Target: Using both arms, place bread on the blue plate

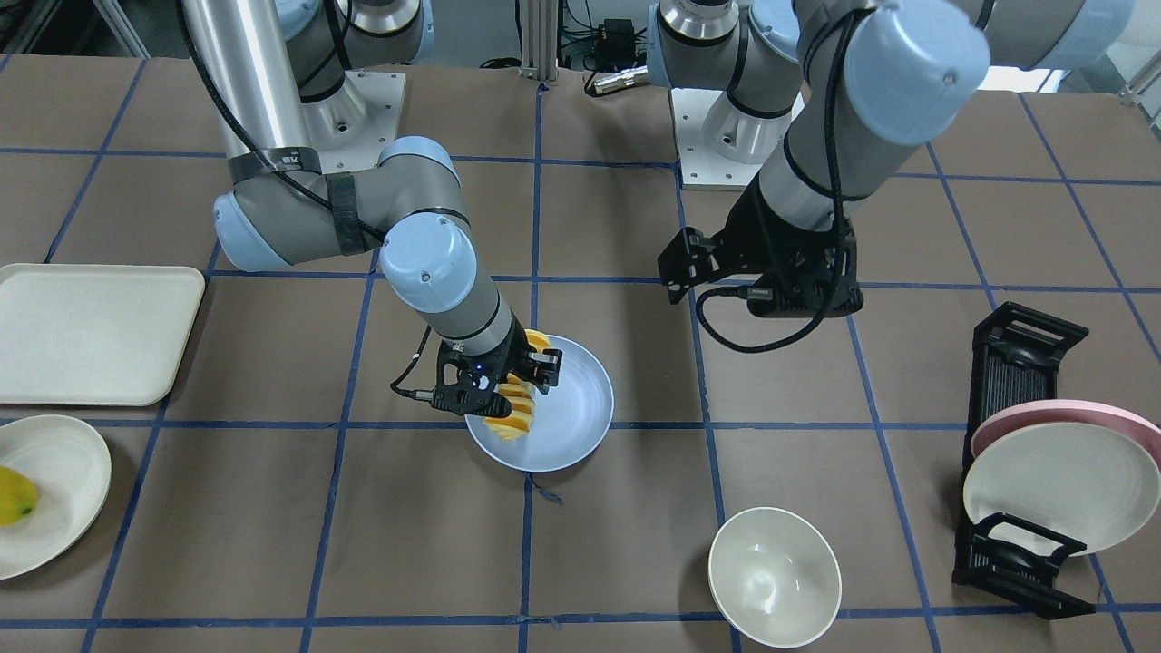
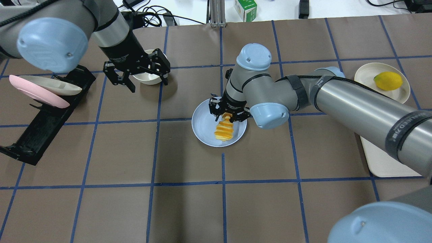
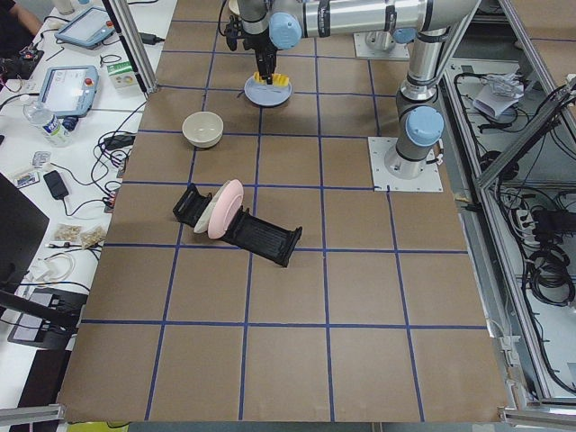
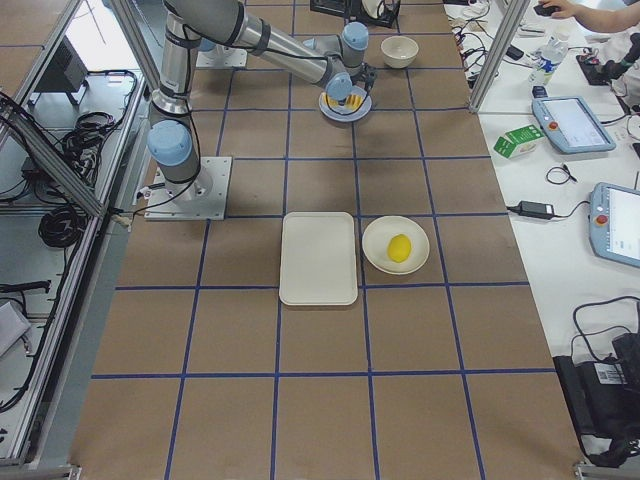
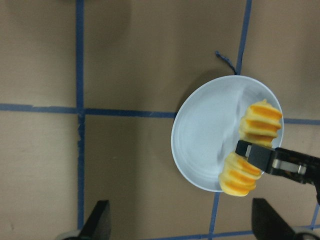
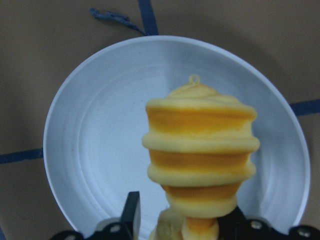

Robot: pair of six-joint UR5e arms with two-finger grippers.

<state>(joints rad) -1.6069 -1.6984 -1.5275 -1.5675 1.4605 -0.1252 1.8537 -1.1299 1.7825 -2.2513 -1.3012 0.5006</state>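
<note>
Right claw [image 2: 229,116] is opening around the middle of the bread [image 2: 224,131], over the robot's-right side of the blue plate [image 2: 202,123]. Loaf's long axis runs toward and away from the robot's base, ridges up. You can't tell whether it touches the plate. Right wrist tilts steeply down. Left claw [image 2: 148,84] hangs high, spread wide, empty.

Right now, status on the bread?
Right gripper opening around bread, over blue plate. Left gripper open, empty, away from plate. Nothing else on plate.
</note>
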